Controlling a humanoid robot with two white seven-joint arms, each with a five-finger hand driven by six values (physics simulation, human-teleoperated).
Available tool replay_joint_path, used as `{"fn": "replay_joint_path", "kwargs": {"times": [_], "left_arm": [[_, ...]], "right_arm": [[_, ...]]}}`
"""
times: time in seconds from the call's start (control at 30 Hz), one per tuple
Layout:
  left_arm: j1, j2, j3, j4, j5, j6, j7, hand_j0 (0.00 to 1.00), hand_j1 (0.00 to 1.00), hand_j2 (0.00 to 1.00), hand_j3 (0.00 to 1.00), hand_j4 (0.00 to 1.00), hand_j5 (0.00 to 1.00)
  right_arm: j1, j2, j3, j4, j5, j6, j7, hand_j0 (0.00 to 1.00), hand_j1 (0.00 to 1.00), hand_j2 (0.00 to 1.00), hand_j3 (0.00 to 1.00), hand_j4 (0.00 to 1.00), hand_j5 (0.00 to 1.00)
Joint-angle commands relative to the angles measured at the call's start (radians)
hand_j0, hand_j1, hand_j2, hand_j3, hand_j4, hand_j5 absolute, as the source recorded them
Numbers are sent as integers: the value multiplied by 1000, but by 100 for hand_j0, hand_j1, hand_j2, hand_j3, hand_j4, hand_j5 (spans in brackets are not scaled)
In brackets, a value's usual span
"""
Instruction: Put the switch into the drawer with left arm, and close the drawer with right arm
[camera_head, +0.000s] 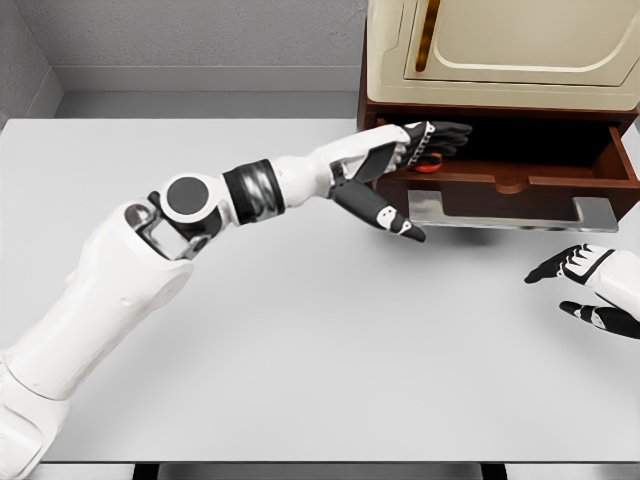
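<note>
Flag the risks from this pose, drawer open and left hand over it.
1. The left hand reaches over the open drawer; closing now would likely trap its fingers.
2. A red object, probably the switch, shows under the fingers near the drawer's left front corner; whether it is released cannot be seen, so withdrawing might drag it out.
3. The right hand waits open on the table, below the handle, not aligned.

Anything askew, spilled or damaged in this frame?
Nothing stands out. The drawer is pulled open and sits level. The left robot hand reaches over its left end, above a small red item. The right robot hand waits open over the table.
</note>
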Motion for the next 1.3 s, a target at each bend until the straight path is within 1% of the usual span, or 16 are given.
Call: {"fn": "replay_joint_path", "kwargs": {"times": [0.0, 0.13, 0.17, 0.27, 0.37, 0.47, 0.53, 0.83, 0.93, 1.17, 1.27], "left_arm": [[0, -6, 2, -6, -1, 11, 2, 100, 100, 100, 100, 100, 100], [0, 21, 11, -60, 5, 11, 2, 100, 100, 100, 100, 100, 100], [0, 27, 28, -64, 9, 11, 2, 100, 100, 100, 100, 100, 100], [2, 52, 34, -55, 10, 11, 2, 100, 100, 100, 100, 100, 100], [2, 95, 37, -51, 12, 11, 2, 100, 100, 100, 100, 100, 100], [2, 110, 37, -38, 12, 15, 3, 100, 100, 100, 100, 100, 100], [2, 110, 36, -40, 10, 41, 2, 100, 100, 100, 100, 100, 100], [0, 100, 19, -35, 5, 46, 2, 100, 100, 100, 100, 100, 100], [-9, 95, -9, -26, 2, 46, 2, 100, 100, 100, 100, 100, 100], [-23, 38, -18, 3, -4, 47, 2, 100, 100, 100, 100, 100, 100], [-38, -2, -18, 28, -36, 46, 2, 100, 100, 100, 100, 100, 100]], "right_arm": [[0, -1, 0, 0, -7, 0, 0, 69, 69, 69, 69, 69, 69], [0, -1, 0, 0, -7, 0, 0, 69, 69, 69, 69, 69, 69], [0, -1, 0, 0, -7, 0, 0, 69, 69, 69, 69, 69, 69], [2, -1, -2, 0, -7, 0, 0, 69, 69, 69, 69, 69, 69], [3, -1, -2, 0, -7, 0, 0, 69, 69, 69, 69, 69, 69], [3, -1, 0, 0, -7, 0, 0, 69, 69, 69, 69, 69, 69], [3, -1, 0, 0, -7, 0, 0, 69, 69, 69, 69, 69, 69], [3, -1, 0, 0, -7, 0, 0, 69, 69, 69, 69, 69, 69], [3, -1, 0, 0, -7, 0, 0, 69, 69, 69, 69, 69, 69], [3, -1, -2, 0, -7, 0, -1, 69, 69, 69, 69, 69, 69], [3, -1, -2, 0, -7, 0, 0, 69, 69, 69, 69, 69, 69]]}}
